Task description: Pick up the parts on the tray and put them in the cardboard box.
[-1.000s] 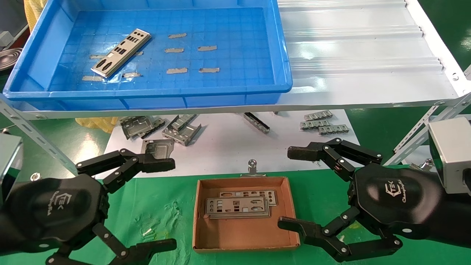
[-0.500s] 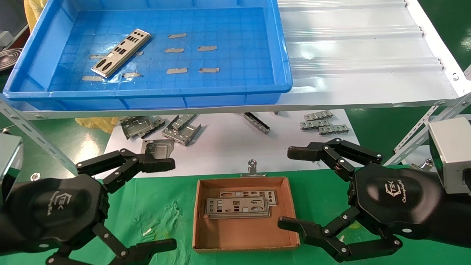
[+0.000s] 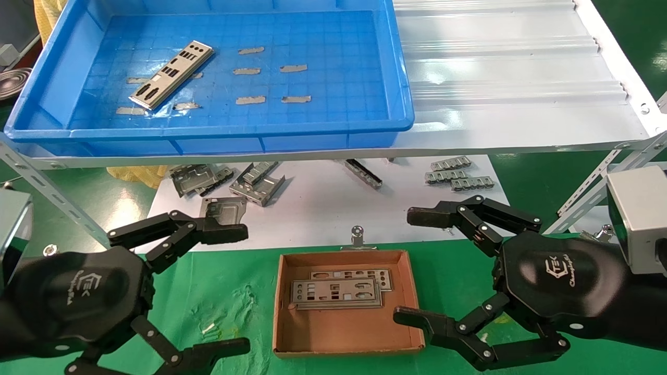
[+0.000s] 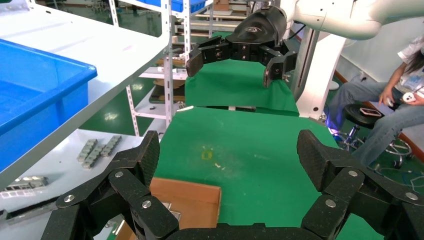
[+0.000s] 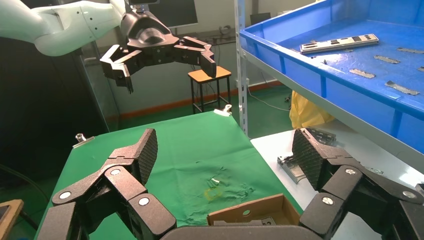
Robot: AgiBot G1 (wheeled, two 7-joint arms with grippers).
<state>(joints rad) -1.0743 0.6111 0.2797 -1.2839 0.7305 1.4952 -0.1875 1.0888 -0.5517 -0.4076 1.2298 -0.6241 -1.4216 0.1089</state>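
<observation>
Between picks, both the left end effector (image 3: 206, 291) and right end effector (image 3: 430, 268) hung spread open and empty either side of the cardboard box (image 3: 346, 333) — two parts (image 3: 333, 292) already inside — so next came a reach up to the last part (image 3: 172, 74), near the tray's (image 3: 208, 136) left wall.

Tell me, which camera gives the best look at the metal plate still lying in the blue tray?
The head view: it looks down on the whole plate, cutouts included, in the tray. The right wrist view catches the plate edge-on and far off. The left wrist view shows only a tray corner, no plate.
</observation>
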